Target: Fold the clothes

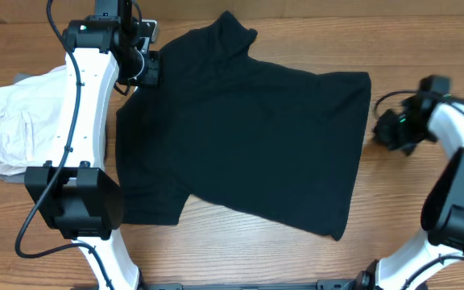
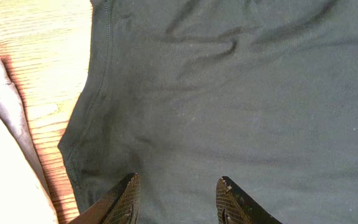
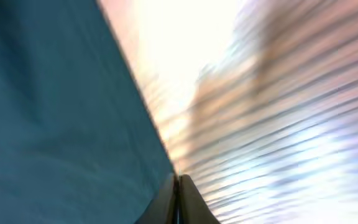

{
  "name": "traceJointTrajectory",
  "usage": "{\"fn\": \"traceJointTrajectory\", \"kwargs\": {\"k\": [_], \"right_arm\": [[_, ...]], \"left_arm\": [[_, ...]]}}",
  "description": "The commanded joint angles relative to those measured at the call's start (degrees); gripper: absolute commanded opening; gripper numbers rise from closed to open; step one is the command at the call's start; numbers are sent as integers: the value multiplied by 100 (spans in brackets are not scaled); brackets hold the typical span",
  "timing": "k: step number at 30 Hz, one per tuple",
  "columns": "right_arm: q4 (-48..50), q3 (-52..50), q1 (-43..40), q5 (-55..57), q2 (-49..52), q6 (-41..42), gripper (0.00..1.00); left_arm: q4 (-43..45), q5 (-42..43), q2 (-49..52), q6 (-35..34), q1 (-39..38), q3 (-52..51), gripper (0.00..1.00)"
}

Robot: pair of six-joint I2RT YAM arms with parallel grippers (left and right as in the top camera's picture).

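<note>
From the overhead view, a black T-shirt is lying spread out flat in the middle of a wooden surface, its collar end pointing toward the left. The left fingers are hovering at the shirt's far left corner, beside one sleeve. The right fingers are sitting just beside the shirt's right edge. A folded off-white garment is resting on the left side of the surface, partly under the white left arm.

From the left wrist view, the left fingers are standing partly open with a clear gap between them, holding nothing. Black T-shirt fabric is filling most of the frame beneath them, lightly wrinkled, with a stitched hem running down its left side. The wooden surface is showing to the left, and the off-white garment is sitting in the lower left corner.

From the right wrist view, which is heavily blurred, the right fingers are pressing tightly together. They are sitting right at the edge of the black T-shirt, which is looking bluish here. Whether any fabric is being pinched cannot be told. The wooden surface is streaking past on the right.
</note>
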Motion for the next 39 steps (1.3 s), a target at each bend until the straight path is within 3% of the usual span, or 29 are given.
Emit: {"fn": "traceJointTrajectory", "kwargs": {"k": [1, 2, 12, 18, 25, 31, 39], "right_arm": [[-286, 643, -197, 586, -409, 107, 50], [-483, 710, -214, 529, -409, 146, 61], [-2013, 645, -42, -350, -542, -278, 57], [-2507, 645, 42, -586, -1703, -245, 65], [-3486, 396, 48, -584, -3029, -157, 66], [-3405, -872, 251, -817, -3606, 98, 66], [-1963, -3359, 1019, -1425, -3654, 986, 65]], "left_arm": [[-44, -28, -66, 70, 42, 87, 44], [-50, -31, -66, 70, 42, 87, 44], [-457, -37, -188, 72, 44, 87, 39], [-846, -39, -859, 50, 42, 87, 42], [-1556, -17, -1493, -212, 42, 87, 49], [-1967, -22, -1521, -275, 42, 81, 49], [-1886, -22, -1523, -275, 42, 81, 50]]}}
